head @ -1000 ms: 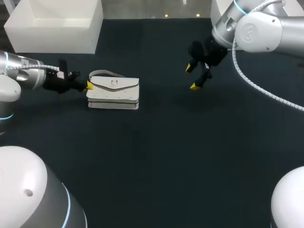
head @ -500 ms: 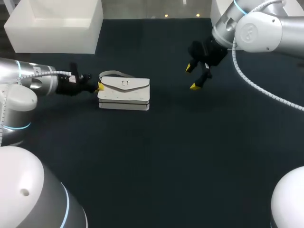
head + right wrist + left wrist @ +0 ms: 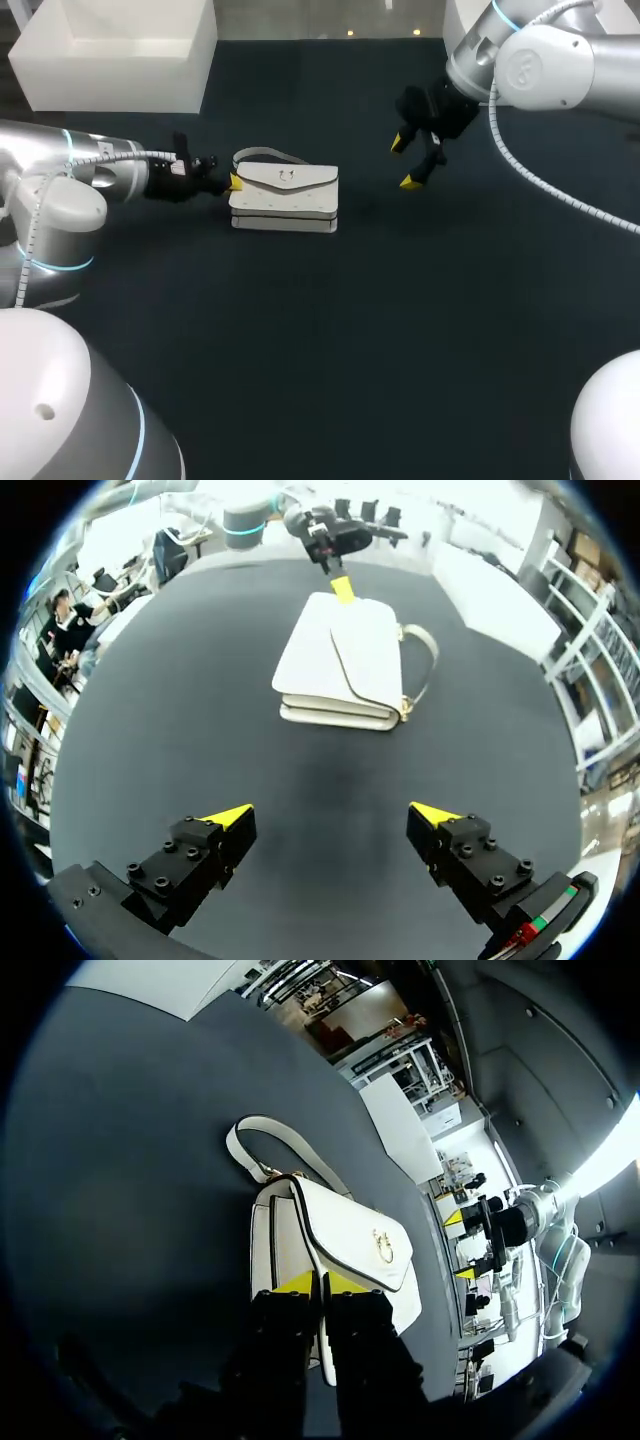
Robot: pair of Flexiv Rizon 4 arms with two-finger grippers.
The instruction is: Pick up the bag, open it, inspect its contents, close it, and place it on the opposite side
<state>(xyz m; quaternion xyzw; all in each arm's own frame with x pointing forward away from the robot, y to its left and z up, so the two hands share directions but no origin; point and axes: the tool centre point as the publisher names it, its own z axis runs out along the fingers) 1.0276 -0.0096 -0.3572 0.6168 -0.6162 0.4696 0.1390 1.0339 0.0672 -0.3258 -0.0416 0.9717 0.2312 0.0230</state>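
Dark matte surface (image 3: 300,350). The left end effector (image 3: 236,183), tips pressed together, touches the left end of the white leather flap bag (image 3: 285,195); the right end effector (image 3: 405,163) is spread wide, holding nothing.

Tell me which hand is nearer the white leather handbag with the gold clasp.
Left. The left hand touches one end of the white leather handbag, fingers together. The right hand hangs open beyond its other end, well clear of it.

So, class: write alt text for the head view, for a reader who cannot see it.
A white bag lies flat on a dark table. The left hand, shut, touches one end of it; the right hand is open, apart from the bag, past its other end.
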